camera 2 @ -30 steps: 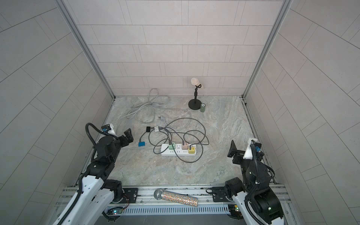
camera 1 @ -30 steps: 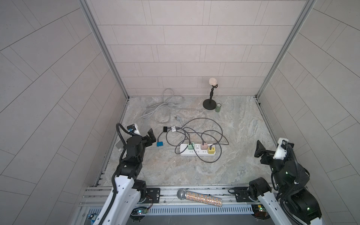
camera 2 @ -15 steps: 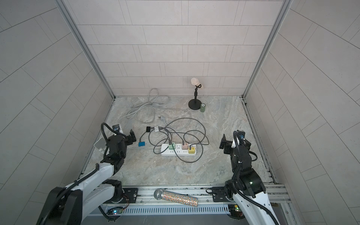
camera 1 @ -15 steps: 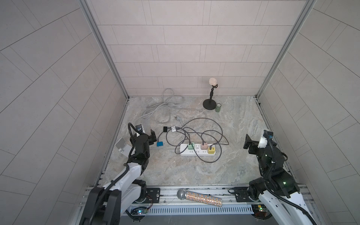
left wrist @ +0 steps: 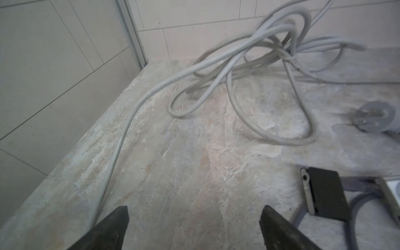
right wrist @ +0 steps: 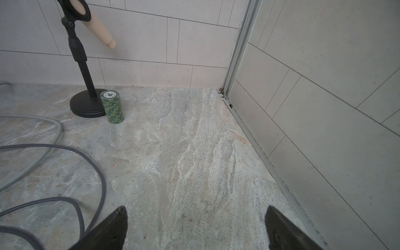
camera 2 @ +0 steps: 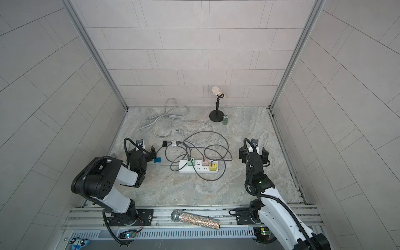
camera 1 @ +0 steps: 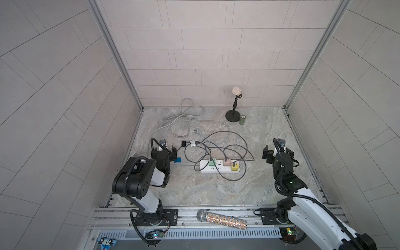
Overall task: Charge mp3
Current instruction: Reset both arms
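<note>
A small black square mp3 player (camera 1: 183, 143) (left wrist: 324, 193) with a clip lies on the stone tabletop. A silver one (camera 1: 192, 142) is beside it and a blue device (camera 1: 178, 160) is nearer the front. Grey cables (camera 1: 225, 149) run from green, pink and yellow chargers on the white power strip (camera 1: 219, 170) (camera 2: 198, 168). My left gripper (camera 1: 163, 151) (camera 2: 141, 152) (left wrist: 194, 227) hangs open and empty, left of the black player and next to the blue device. My right gripper (camera 1: 278, 152) (camera 2: 253, 152) (right wrist: 195, 227) is open and empty over bare tabletop, right of the strip.
A coiled white cord (camera 1: 184, 116) with its plug (left wrist: 373, 116) lies at the back left. A black microphone stand (camera 1: 233, 114) (right wrist: 86, 106) and a stack of green chips (camera 1: 242, 119) (right wrist: 112, 107) stand at the back. A glittery microphone (camera 1: 220, 218) lies on the front rail. Tiled walls close three sides.
Both arms have come down and forward from the outer edges toward the tabletop's middle. Both grippers have stayed open and empty.
</note>
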Controlling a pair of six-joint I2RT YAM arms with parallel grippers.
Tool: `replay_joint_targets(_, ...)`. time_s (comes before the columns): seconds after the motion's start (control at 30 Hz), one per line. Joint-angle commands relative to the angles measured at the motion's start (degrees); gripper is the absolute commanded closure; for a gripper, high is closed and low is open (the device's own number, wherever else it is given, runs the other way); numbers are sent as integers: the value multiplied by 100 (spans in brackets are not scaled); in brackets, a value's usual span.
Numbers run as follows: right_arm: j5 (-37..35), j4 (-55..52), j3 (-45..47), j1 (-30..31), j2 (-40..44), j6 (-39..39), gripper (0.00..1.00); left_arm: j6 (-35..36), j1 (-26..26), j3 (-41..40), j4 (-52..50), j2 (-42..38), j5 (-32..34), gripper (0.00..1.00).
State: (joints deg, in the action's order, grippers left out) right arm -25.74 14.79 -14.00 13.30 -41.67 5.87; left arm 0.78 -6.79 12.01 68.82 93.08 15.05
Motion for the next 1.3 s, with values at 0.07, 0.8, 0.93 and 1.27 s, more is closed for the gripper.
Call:
replay_joint_targets(0.07, 295, 2249, 678, -580, -418, -87, 0, 59, 166, 161, 325, -44, -327, 0)
replay_joint_targets(0.8, 1325, 4833, 437, -850, -3779, -390, 0, -17, 320, 880, -1159, -176, -663, 0)
replay_joint_targets(0.93, 632, 5321, 234, -879, -4567, -235, 0, -57, 319, 952, -1308, -179, -547, 1)
replay_joint_targets(1.27, 157, 2808, -991, -816, -4464, 46, 0, -86, 321, 1126, -1640, -183, -478, 0)
